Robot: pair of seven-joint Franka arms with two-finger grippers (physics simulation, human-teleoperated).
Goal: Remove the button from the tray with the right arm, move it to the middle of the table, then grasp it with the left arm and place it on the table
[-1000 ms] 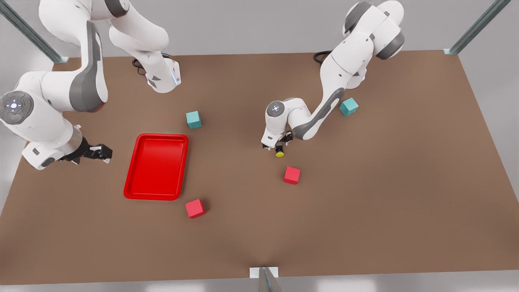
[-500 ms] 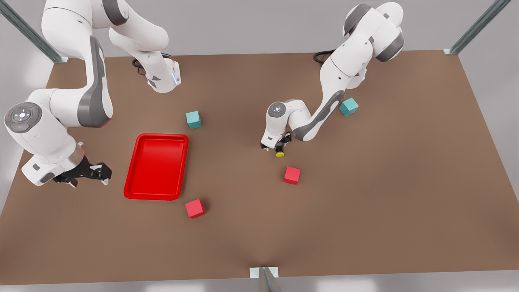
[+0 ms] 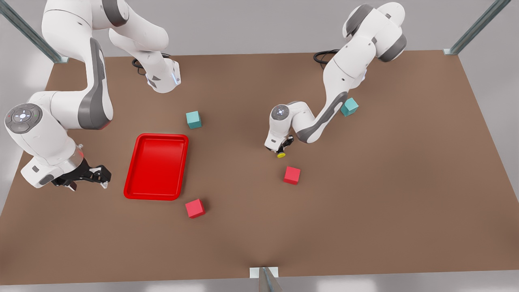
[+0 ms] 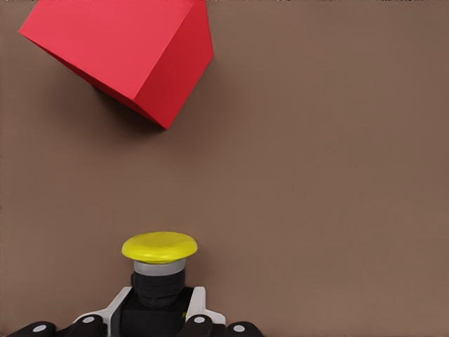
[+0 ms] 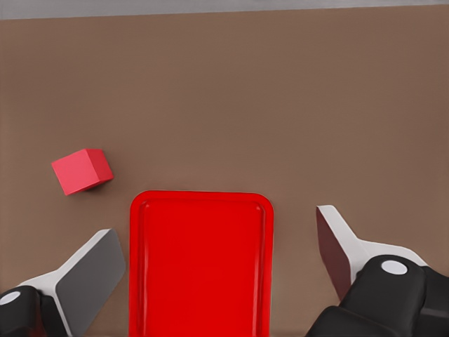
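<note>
The button (image 4: pixel 159 270) has a round, smooth yellow cap on a small black body with a grey ring. It sits low over the matte brown table (image 3: pixel 365 194), near the middle, and whether it touches the surface is hard to say. The left gripper (image 3: pixel 279 149) pinches its dark body between the fingers (image 4: pixel 196 309), which are cut off at the edge in the left wrist view. A red cube (image 3: pixel 292 175) with sharp edges lies near it. The glossy red tray (image 3: pixel 157 166), shallow with rounded corners, holds nothing. Beside it, at the front view's left, the right gripper (image 3: pixel 99 175) waits with fingers (image 5: pixel 91 277) spread wide, holding nothing.
</note>
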